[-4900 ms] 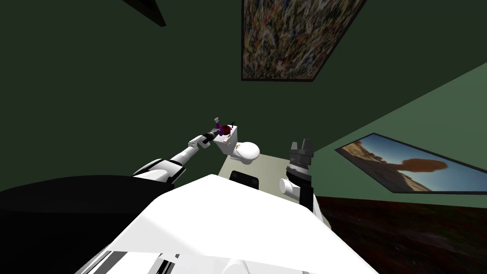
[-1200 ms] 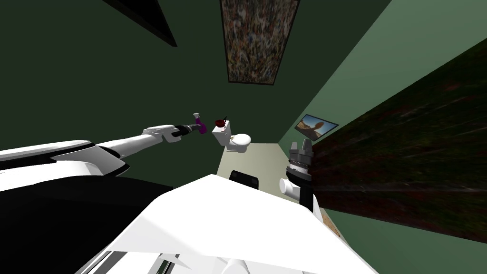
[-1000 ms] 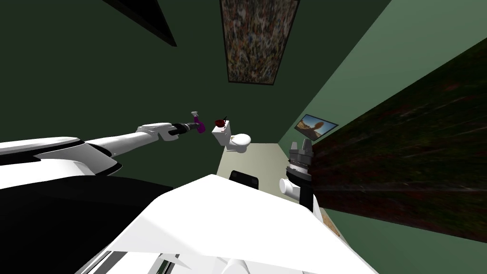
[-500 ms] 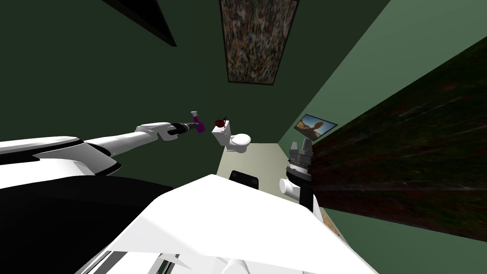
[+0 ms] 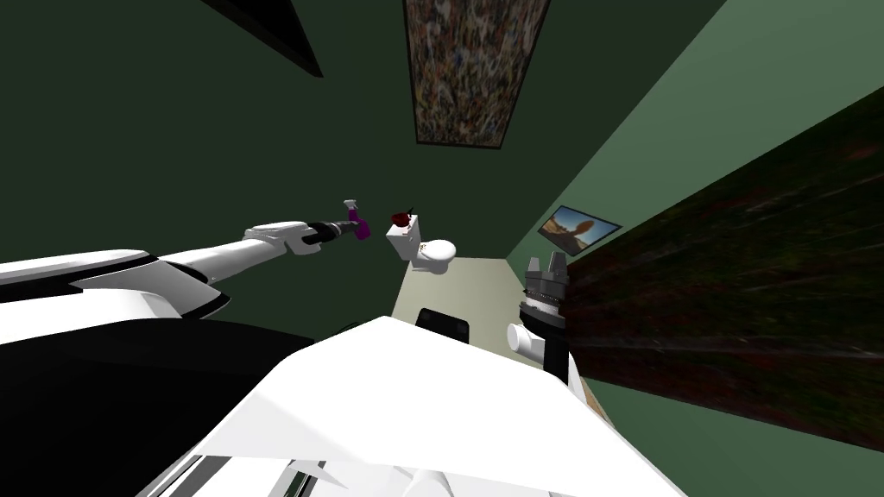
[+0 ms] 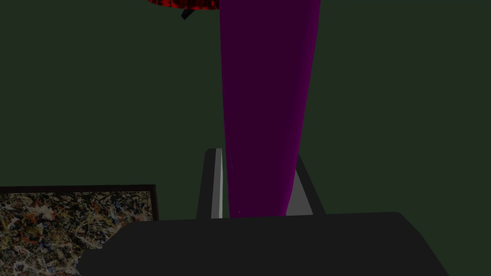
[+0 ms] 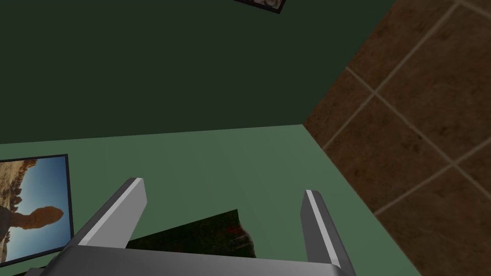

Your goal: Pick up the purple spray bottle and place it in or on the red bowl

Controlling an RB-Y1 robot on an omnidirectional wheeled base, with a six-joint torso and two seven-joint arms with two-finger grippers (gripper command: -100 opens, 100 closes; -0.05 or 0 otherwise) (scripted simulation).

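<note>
The left gripper (image 5: pixel 348 228) is clamped on the bottle (image 5: pixel 361 227) at the end of the outstretched left arm. In the left wrist view its two fingers (image 6: pixel 217 182) press the sides of the purple body (image 6: pixel 266 96), one on each side, and the gap between them is just as wide as the body. The body runs straight out from the gripper's dark box, along the line of the fingers.

In the head view the bottle hangs in the air in front of the dark green wall (image 5: pixel 173 129), with its grey spray head (image 5: pixel 351 205) above the purple part. It is near the bowl (image 5: pixel 400 217) but apart from it, on the side towards the left arm. The red bowl sits on top of the white toilet's (image 5: pixel 434 252) tank (image 5: pixel 403 240). In the left wrist view a slice of the bowl's red rim (image 6: pixel 187 4) shows just beside the bottle's far end.

The right gripper (image 5: pixel 546 261) is held low at my right side, pointing up. Its fingers (image 7: pixel 128 201) stand wide apart, about a third of the right wrist view's width.
</note>
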